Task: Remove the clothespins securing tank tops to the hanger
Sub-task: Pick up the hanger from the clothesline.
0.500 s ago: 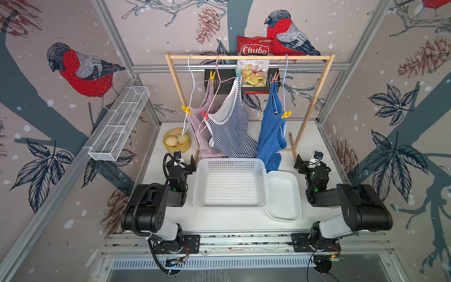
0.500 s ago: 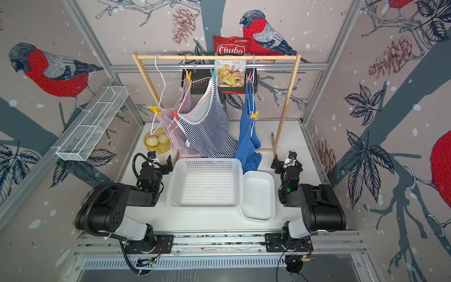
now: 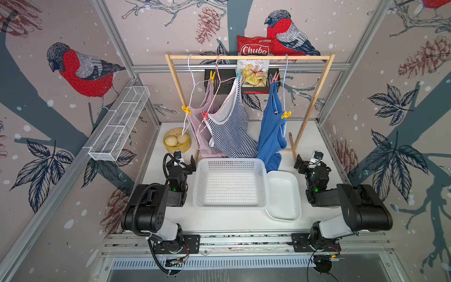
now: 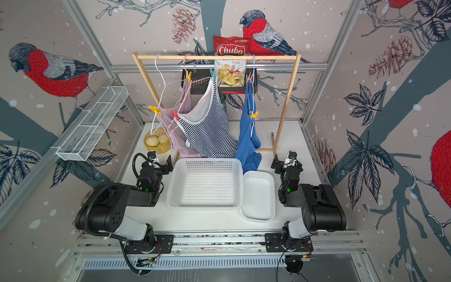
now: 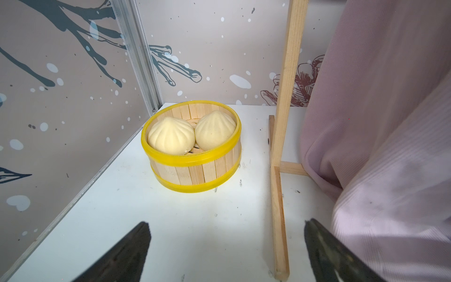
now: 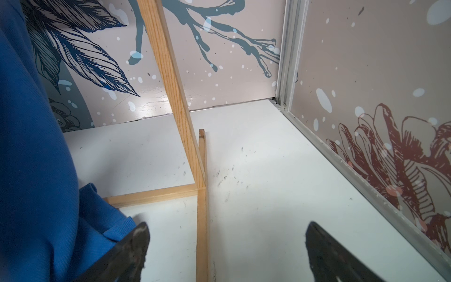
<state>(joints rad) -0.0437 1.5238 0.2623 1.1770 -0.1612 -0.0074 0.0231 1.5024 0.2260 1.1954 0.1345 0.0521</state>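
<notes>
Three tank tops hang on wire hangers from a wooden rack (image 3: 249, 57): mauve-pink (image 3: 198, 127), striped (image 3: 231, 131) and blue (image 3: 271, 131). Yellow clothespins (image 3: 212, 76) (image 3: 186, 110) hold the pink top. A red clothespin (image 3: 204, 114) and a teal one (image 3: 238, 74) hold the striped top. Another red (image 3: 275, 77) and a yellow (image 3: 286, 114) hold the blue top. My left gripper (image 3: 180, 162) (image 5: 225, 244) sits low and open beside the pink hem (image 5: 390, 171). My right gripper (image 3: 312, 164) (image 6: 225, 246) is open beside the blue hem (image 6: 36, 171). Both are empty.
A white perforated basket (image 3: 230, 207) and a white tray (image 3: 284, 214) sit between the arms. A bamboo steamer with buns (image 5: 192, 158) stands at the back left. The rack's feet (image 5: 278, 219) (image 6: 202, 219) lie on the table, not between the grippers' fingers. A wire shelf (image 3: 117, 129) hangs on the left wall.
</notes>
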